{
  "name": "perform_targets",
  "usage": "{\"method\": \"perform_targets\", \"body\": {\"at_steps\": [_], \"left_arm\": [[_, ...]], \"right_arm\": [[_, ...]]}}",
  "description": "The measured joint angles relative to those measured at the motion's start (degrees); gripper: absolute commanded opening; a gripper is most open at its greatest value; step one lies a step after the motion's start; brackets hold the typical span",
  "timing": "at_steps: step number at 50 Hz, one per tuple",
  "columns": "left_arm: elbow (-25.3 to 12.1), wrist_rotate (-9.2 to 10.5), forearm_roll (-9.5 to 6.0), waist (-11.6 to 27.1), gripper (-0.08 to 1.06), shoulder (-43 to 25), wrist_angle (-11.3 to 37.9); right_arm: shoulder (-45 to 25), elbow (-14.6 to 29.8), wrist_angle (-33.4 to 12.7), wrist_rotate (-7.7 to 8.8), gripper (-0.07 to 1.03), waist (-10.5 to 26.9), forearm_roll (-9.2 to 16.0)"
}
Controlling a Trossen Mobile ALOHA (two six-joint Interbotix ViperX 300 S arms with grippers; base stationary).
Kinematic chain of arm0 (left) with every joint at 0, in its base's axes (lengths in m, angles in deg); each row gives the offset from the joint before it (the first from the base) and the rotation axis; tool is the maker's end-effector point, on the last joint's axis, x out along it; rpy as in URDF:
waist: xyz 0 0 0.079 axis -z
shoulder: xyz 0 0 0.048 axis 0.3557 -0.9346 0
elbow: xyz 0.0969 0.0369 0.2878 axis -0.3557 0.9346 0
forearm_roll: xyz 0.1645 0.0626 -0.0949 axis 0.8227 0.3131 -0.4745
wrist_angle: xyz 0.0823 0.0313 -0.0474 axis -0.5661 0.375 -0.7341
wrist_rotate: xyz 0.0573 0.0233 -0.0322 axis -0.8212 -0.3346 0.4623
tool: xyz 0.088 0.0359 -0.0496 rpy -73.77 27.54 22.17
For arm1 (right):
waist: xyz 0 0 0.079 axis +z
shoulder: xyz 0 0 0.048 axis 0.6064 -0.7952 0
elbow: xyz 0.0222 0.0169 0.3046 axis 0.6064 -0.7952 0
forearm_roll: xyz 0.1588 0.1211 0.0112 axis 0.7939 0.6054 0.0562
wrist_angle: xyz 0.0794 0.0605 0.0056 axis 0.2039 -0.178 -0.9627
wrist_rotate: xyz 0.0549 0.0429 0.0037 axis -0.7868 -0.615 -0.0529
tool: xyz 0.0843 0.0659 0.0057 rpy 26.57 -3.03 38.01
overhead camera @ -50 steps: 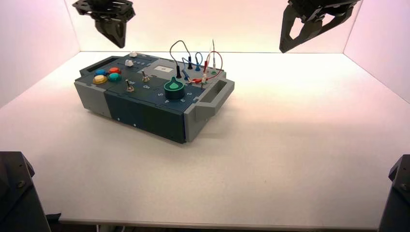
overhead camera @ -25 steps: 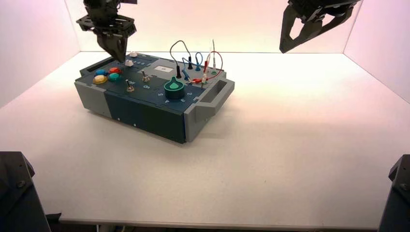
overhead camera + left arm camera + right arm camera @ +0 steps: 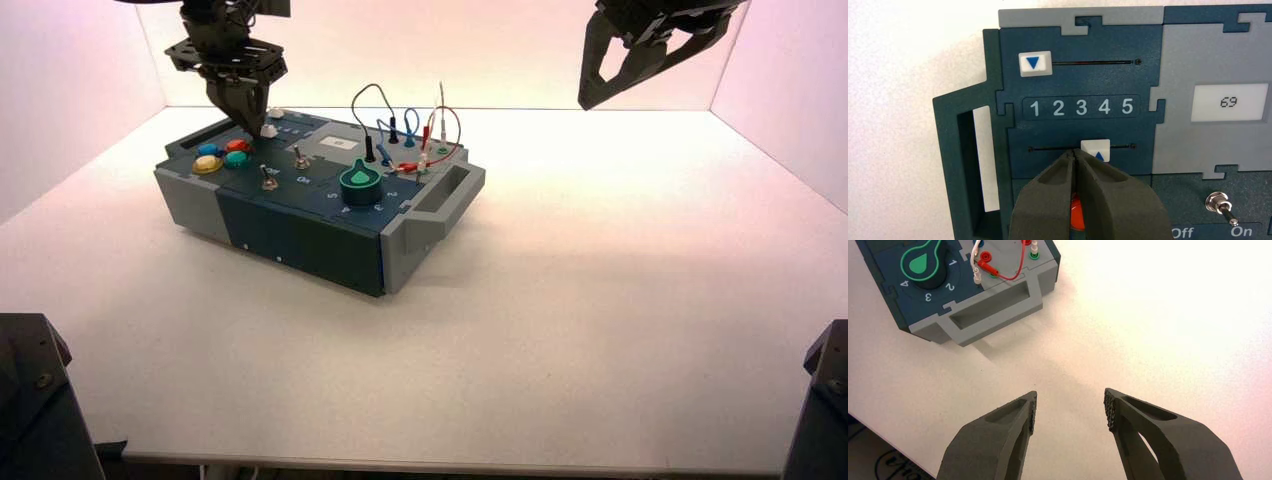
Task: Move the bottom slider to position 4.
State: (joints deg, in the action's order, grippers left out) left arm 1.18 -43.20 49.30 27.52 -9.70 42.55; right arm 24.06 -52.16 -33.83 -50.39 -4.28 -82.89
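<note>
The bottom slider is a small white knob with a blue triangle on a dark track. It stands between the numbers 3 and 4, nearer the 4. My left gripper is shut, with nothing held. Its tips rest on the track right beside the knob, on the side of the 3. In the high view the left gripper hangs over the box's far left corner, next to the bottom slider. My right gripper is open and waits high above the table, to the right of the box.
The twin white slider stands at 1 on the far track. A small display reads 69. A metal toggle switch sits above Off and On. An orange button shows under the fingers. Green knob and wires stand further right.
The left gripper has come down and slightly right, from above the box's far left corner to the bottom slider. The right arm has not moved.
</note>
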Motion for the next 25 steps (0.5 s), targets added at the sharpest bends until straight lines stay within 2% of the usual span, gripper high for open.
{"method": "perform_targets", "body": {"at_steps": [25], "left_arm": [[0.0,0.0,0.0,0.5,-0.03,0.0,0.3]], "right_arm": [[0.0,0.0,-0.1,0.09,0.7,0.1,0.0]]}}
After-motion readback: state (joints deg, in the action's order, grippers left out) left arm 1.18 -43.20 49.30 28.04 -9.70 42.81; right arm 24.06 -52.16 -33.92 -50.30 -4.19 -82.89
